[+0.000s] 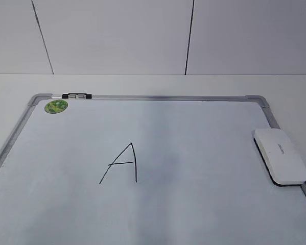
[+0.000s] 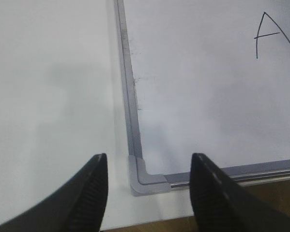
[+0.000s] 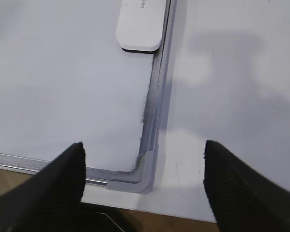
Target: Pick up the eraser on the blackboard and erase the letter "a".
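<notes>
The blackboard, a white dry-erase board with a grey frame [image 1: 168, 97], lies flat on the white table. The white eraser [image 1: 279, 154] lies on it by the right frame edge; it also shows at the top of the right wrist view [image 3: 141, 24]. An angular capital "A" [image 1: 121, 163] is drawn mid-board and shows in the left wrist view [image 2: 273, 34]. No lowercase "a" is in view. My left gripper [image 2: 150, 157] is open and empty over the board's near left corner. My right gripper [image 3: 144, 145] is open and empty over the near right corner. Neither gripper shows in the exterior view.
A round green sticker [image 1: 56, 106] sits in the board's far left corner, with a black and silver clip [image 1: 76, 95] on the top frame. A white panelled wall stands behind the table. The table's white front edge [image 2: 183, 220] lies just below both grippers.
</notes>
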Robot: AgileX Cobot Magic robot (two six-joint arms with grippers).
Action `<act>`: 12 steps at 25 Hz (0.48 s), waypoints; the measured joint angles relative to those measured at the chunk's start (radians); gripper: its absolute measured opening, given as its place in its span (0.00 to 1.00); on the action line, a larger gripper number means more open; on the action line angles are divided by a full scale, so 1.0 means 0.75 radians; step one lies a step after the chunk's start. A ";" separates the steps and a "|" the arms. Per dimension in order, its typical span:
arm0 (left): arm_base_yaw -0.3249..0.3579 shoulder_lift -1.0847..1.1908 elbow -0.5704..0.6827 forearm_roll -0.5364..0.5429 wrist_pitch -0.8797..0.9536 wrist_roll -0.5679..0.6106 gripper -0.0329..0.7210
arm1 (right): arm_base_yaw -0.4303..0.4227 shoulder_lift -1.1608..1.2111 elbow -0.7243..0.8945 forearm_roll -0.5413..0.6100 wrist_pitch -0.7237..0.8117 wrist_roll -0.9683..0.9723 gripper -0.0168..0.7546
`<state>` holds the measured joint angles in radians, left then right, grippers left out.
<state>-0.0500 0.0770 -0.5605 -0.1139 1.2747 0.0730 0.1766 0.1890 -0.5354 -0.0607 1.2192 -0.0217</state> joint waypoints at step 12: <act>0.000 0.000 0.072 -0.005 -0.209 -0.011 0.59 | 0.000 0.000 0.048 0.000 -0.097 0.000 0.78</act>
<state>-0.0500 0.0770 -0.5068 -0.1179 1.1181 0.0645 0.1766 0.1890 -0.4991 -0.0607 1.1465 -0.0217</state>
